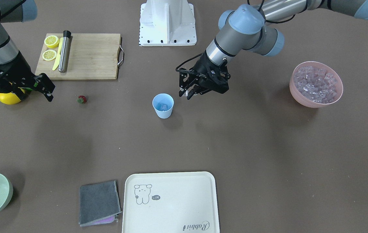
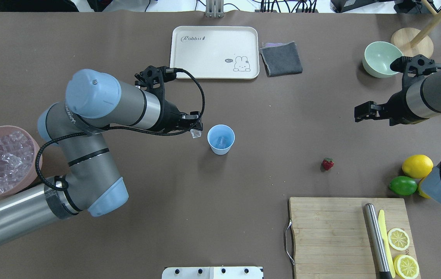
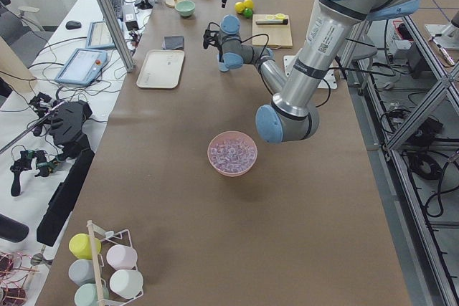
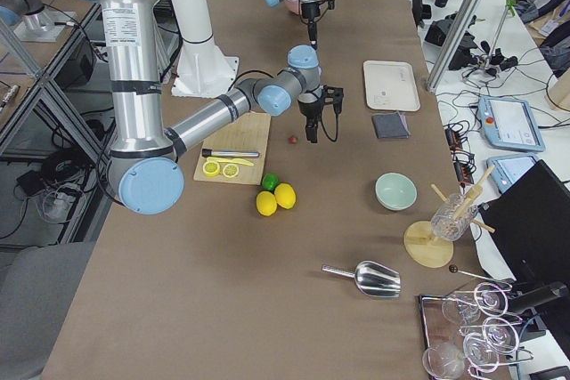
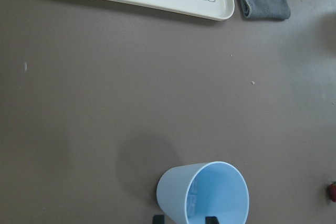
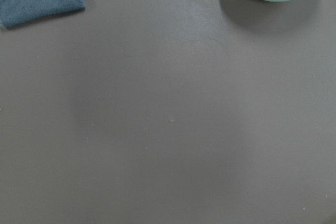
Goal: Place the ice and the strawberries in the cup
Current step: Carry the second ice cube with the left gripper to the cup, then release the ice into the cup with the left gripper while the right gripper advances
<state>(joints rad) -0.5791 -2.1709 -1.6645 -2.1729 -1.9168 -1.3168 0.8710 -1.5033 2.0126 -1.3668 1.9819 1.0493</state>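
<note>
The light blue cup (image 2: 220,139) stands upright mid-table, and a clear cube of ice (image 1: 163,106) lies inside it. Just to its left and above table level, my left gripper (image 2: 196,131) is shut on another ice cube (image 2: 195,134). In the left wrist view the cup (image 5: 205,195) is at the bottom edge. A heap of ice fills the pink bowl (image 2: 1,161) at the far left. The strawberry (image 2: 327,164) lies alone on the table, right of the cup. My right gripper (image 2: 363,111) hovers open and holds nothing, beyond and to the right of the strawberry.
A wooden cutting board (image 2: 332,232) near the robot carries lemon halves (image 2: 398,238), a yellow knife and a steel muddler (image 2: 375,240). Two lemons (image 2: 417,166) and a lime (image 2: 403,185) lie by the right arm. At the far side are a cream tray (image 2: 214,52), a grey cloth (image 2: 281,59) and a green bowl (image 2: 381,59).
</note>
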